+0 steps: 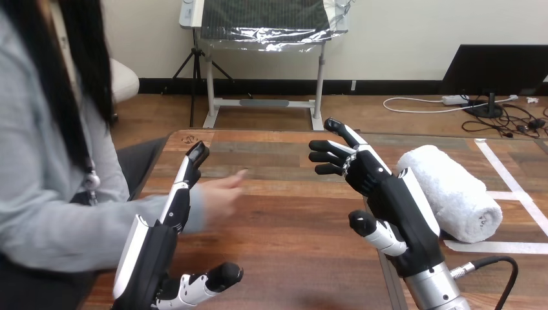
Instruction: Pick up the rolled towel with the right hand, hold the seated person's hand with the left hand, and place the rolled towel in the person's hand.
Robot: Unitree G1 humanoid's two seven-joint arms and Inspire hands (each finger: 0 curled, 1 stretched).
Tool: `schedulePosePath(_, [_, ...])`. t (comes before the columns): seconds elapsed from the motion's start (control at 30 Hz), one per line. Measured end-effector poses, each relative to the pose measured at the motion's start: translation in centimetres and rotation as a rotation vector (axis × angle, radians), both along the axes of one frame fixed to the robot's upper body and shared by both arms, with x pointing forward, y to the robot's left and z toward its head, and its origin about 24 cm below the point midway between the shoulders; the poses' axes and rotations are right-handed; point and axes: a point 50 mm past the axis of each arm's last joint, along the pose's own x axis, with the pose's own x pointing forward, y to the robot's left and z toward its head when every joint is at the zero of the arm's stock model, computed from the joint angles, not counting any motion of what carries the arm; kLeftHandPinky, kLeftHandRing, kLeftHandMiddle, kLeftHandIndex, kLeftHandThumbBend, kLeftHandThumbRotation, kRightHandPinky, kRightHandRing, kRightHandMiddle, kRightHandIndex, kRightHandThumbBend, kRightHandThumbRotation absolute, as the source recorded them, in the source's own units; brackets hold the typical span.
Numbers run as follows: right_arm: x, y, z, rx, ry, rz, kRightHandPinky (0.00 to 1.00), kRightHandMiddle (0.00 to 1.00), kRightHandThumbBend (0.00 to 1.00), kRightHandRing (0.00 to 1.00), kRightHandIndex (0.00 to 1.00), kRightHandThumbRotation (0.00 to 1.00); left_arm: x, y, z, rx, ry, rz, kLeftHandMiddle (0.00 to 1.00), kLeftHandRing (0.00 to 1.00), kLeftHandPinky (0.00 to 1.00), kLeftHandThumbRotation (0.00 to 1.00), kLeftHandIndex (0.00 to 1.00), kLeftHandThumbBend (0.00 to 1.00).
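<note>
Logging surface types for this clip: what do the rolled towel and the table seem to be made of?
The rolled towel looks like white terry cloth: its surface is fuzzy and matte, and the rolled end is soft. The table seems to be wood or wood veneer: brown planks with visible grain and a slight sheen. Whether it is solid wood or laminate cannot be told.

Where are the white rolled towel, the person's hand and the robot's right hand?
white rolled towel [452,194]: head view, middle of its side.
person's hand [220,195]: head view, middle of the hand.
robot's right hand [381,184]: head view, its black middle part.
</note>
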Motion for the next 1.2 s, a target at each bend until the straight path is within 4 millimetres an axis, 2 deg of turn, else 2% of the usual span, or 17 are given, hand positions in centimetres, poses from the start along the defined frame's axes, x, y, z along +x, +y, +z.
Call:
schedulePosePath(0.37, [0.0,0.0,0.0,0.004,0.0,0.0,0.67,0.77,1.0,0.73,0.89,0.81,0.0,-0.02,0.0,-0.002,0.0,0.001,0.99,1.0,0.95,0.78,0.98,1.0])
schedulePosePath(0.63, [-0.03,-0.06,0.02,0.019,-0.001,0.007,0.64,0.75,0.99,0.71,0.87,0.74,0.01,-0.05,0.0,-0.003,0.0,0.0,0.98,0.99,0.95,0.78,0.97,1.0])
schedulePosePath(1.2, [-0.04,-0.03,0.02,0.033,-0.001,0.007,0.63,0.75,0.97,0.71,0.83,0.71,0.02,-0.01,0.01,-0.007,0.001,-0.003,0.97,1.0,0.97,0.76,0.97,1.0])
